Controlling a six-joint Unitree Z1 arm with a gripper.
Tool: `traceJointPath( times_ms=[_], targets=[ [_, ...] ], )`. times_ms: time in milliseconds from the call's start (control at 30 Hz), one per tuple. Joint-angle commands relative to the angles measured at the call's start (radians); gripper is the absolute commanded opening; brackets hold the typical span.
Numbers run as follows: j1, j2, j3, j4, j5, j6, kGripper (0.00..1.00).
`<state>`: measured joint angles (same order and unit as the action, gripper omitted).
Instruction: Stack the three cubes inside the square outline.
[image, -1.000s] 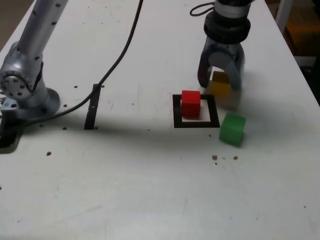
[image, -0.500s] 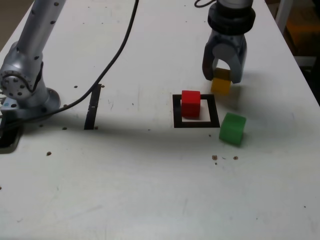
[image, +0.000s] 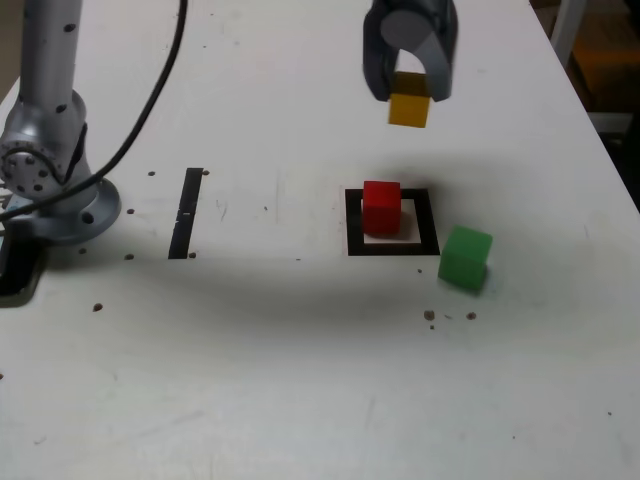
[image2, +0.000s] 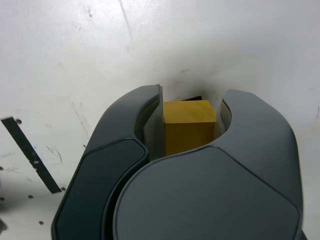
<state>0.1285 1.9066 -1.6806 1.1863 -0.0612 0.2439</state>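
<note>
Yellow cube (image: 409, 108): clamped between the jaws of the gripper (image: 410, 92), held clear above the table (image: 300, 380). Red cube (image: 381, 208): inside the square outline (image: 391, 246). Green cube (image: 465, 258): on the table, just beside the outline's corner on the exterior view's right.

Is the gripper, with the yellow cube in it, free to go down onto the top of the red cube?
Probably yes. The gripper holds the yellow cube in the air, and nothing lies on the red cube in the square outline. The green cube stands apart, outside the outline.
</note>
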Motion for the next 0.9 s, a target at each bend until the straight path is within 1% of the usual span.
traceJointPath(
  times_ms=[0,100,200,433,667,867],
  targets=[
    [-0.021,-0.04,0.028,-0.008,-0.004,-0.034,0.17],
    [-0.052,-0.069,0.082,-0.035,-0.017,-0.088,0.17],
    [-0.091,-0.093,0.146,-0.084,-0.035,-0.149,0.17],
    [-0.171,-0.107,0.234,-0.175,-0.059,-0.265,0.17],
    [-0.194,-0.098,0.264,-0.2,-0.057,-0.306,0.17],
    [-0.194,-0.094,0.28,-0.206,-0.035,-0.307,0.17]
  ],
)
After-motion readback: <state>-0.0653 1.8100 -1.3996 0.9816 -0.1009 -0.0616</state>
